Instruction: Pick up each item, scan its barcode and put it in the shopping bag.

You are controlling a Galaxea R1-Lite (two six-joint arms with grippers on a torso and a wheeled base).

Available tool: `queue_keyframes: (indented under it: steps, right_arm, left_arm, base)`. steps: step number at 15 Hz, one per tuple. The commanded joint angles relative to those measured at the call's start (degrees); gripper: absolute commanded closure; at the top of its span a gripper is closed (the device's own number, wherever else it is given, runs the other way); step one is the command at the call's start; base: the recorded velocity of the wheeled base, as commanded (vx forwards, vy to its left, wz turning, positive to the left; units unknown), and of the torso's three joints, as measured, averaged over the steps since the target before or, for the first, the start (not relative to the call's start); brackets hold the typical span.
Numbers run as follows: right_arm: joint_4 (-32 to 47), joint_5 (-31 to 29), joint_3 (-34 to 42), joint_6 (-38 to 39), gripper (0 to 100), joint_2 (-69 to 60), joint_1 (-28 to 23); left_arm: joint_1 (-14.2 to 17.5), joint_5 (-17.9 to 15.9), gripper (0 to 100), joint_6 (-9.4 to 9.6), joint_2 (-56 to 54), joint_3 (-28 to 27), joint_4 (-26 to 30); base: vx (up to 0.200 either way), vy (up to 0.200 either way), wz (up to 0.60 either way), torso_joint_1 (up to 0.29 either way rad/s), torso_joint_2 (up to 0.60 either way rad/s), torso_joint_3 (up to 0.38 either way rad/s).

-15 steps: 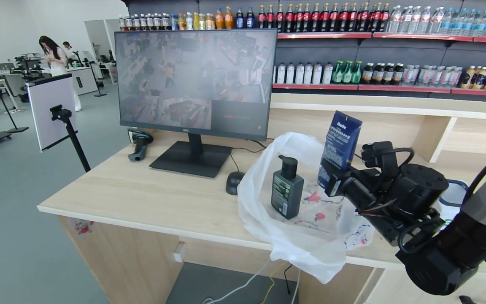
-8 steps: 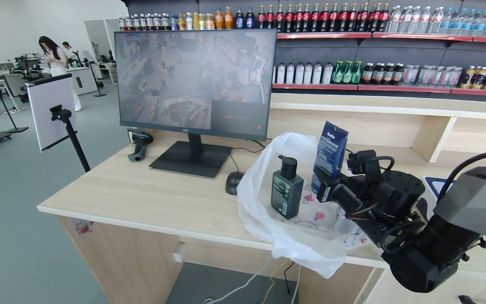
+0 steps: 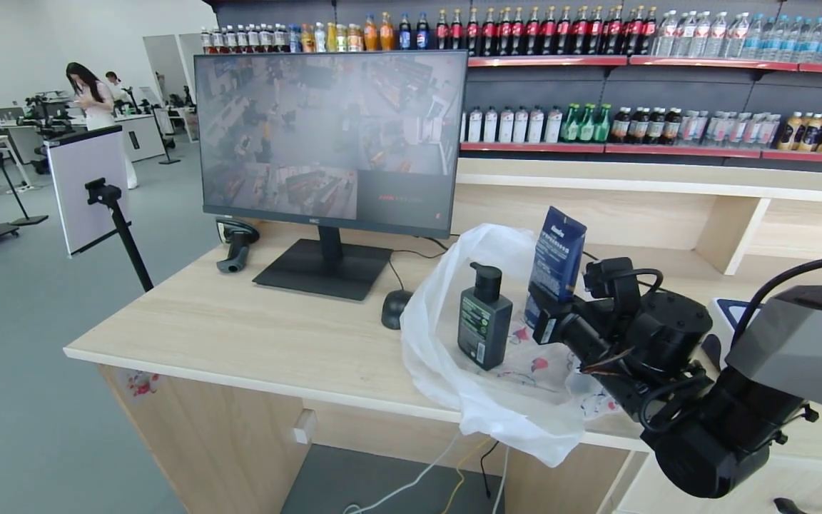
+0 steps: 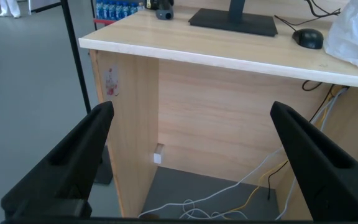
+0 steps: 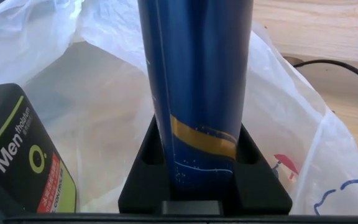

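So the right gripper [image 3: 548,323] is clamped tight on the bottom end of a blue pack [image 3: 558,253], holding it upright with the top leaning a little toward 1 o'clock. In the right wrist view the jaws sit snug against both sides of the pack, no gap I can see. The pack hangs over the open mouth of the white shopping bag [image 3: 447,357], which is slumped on the wooden counter [image 3: 240,328] with one end drooping over the front edge. I can't tell if the pack's bottom touches the plastic or not.

A dark pump bottle [image 3: 485,321] with a green label stands upright in the bag, just beside the pack at its 9 o'clock, not touching it.

The left gripper [image 4: 191,107] is wide open with nothing in it, down low facing the counter's front panel and the cables under it.

Other stuff on the counter: a monitor [image 3: 332,135] at the bag's 11 o'clock, a black mouse [image 3: 395,308] right at the bag's 9 o'clock edge, and a handheld scanner [image 3: 235,246] at 9 o'clock from the monitor's stand. Shelves of drink bottles [image 3: 596,121] run along the back at 12 to 2 o'clock.
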Motion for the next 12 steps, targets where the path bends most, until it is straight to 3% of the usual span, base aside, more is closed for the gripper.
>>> queue_keyframes:
  steps: [1,11,12]
  right_arm:
    - [0.32,0.11,0.10,0.17,100,0.47,0.65]
    - [0.32,0.11,1.41,1.40,100,0.56,1.44]
    - [0.32,0.03,1.41,1.40,0,0.65,1.44]
  left_arm:
    - [-0.09,-0.02,0,0.01,-0.02,0.00,-0.02]
    - [0.00,-0.02,0,0.01,-0.02,0.00,-0.02]
    - [0.00,-0.02,0,0.01,-0.02,0.00,-0.02]
  base:
    - [0.000,0.000,0.00,0.000,0.00,0.000]
    - [0.000,0.000,0.00,0.000,0.00,0.000]
    - [0.000,0.000,0.00,0.000,0.00,0.000]
